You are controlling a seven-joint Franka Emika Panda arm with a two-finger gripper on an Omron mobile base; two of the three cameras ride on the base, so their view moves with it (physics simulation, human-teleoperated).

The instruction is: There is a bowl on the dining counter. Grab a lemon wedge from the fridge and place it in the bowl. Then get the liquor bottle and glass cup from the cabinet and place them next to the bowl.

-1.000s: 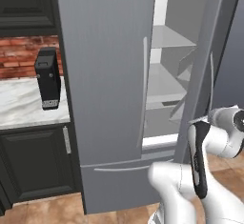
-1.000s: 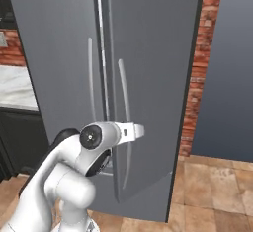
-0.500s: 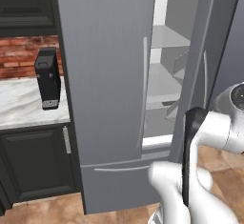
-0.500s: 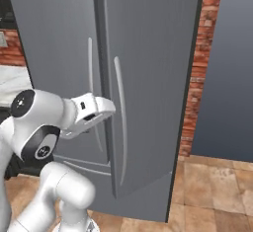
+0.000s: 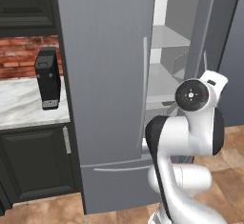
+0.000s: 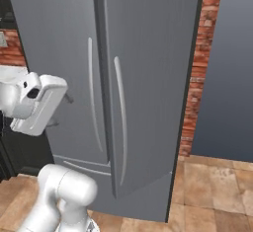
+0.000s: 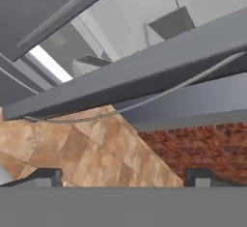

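Where ajar, fridge point(image 5: 109, 75) stands upright.

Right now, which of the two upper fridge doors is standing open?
The right-hand door, swung out edge-on and showing the white shelves. The left door is flat and shut.

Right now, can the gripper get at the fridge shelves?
Probably not yet. The gripper, open, sits outside the fridge's right door, which is only part open and crosses its path to the shelves.

readable text: none | tall grey steel fridge point(image 5: 109, 85): doors plain, no brand or label | black box-shaped appliance point(image 5: 47, 77) on the white marble worktop point(image 5: 24, 106): pale patch low on its front, too small to read
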